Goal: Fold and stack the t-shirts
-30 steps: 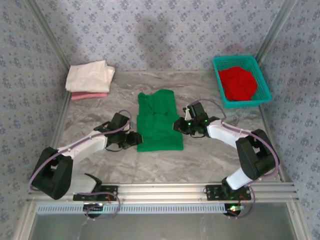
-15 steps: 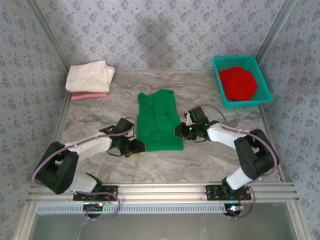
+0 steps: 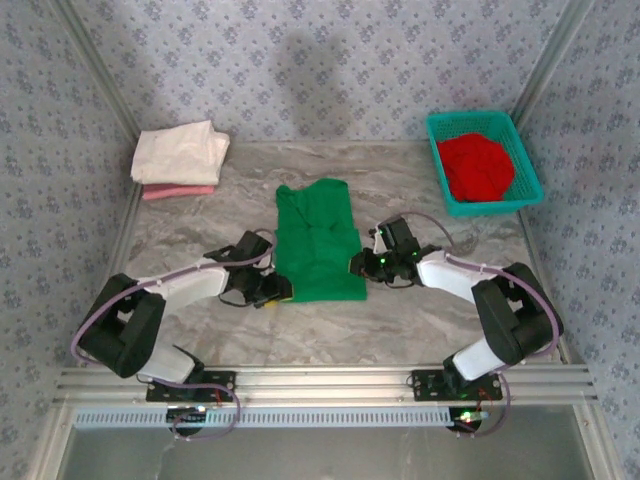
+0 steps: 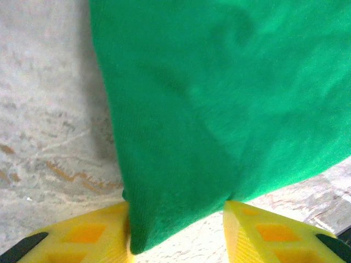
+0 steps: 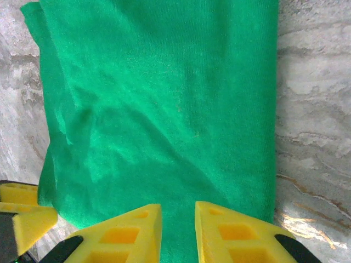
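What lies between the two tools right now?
The near hem of the green t-shirt, with the left tool at its left corner and the right tool over the shirt's right side; the top view shows it.

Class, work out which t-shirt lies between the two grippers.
The green t-shirt, mid-table; the cream t-shirt and pink t-shirt are stacked back left, the red t-shirt in the basket.

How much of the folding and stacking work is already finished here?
Done: the cream-white t-shirt lies folded on the pink t-shirt. In hand: the green t-shirt, folded narrow, with the left gripper at its near left corner and the right gripper over its right side. Remaining: finish and stack it, then the red t-shirt, crumpled in the teal basket.
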Tool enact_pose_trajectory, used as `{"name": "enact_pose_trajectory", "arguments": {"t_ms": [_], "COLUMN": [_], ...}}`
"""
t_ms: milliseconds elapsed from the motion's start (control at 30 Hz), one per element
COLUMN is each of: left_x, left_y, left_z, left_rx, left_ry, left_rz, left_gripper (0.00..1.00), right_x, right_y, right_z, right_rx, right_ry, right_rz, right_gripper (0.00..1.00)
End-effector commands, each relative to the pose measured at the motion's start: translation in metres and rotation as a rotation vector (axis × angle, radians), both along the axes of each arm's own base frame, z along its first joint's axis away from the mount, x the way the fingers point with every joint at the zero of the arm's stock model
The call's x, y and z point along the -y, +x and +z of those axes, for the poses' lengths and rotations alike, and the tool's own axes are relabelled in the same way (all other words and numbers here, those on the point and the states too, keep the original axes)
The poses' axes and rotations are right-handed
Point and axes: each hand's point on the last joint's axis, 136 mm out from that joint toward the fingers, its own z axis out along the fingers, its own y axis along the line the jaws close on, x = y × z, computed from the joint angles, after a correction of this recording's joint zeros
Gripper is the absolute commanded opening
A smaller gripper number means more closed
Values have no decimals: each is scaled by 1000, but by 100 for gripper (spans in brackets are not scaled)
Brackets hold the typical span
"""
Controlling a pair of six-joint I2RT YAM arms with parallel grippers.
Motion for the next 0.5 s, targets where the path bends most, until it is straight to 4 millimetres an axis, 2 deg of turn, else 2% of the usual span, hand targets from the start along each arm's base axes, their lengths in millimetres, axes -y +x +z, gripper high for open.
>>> {"name": "enact_pose_trajectory", "arguments": {"t_ms": [0,200,333,467], "left_x": [-3,-7,-10,-8], "left_y": [9,9,7,6], "left_z": [6,0,-5,-8], "left_rx": [20,9,5,-2], "left_ry": [18,41,56,41], "left_rz": [2,11,12,16], "left_gripper": [43,46,41,44], "right_x": [-2,-1,8,16], "right_y": [-3,-9,-15,-26], "right_z": [6,6,10,12], "right_rx": [27,24,35,17], "right_ry": [7,15,31,55], "right_rz": [12,10,-37,-65], "right_gripper": [25,25,28,31]}}
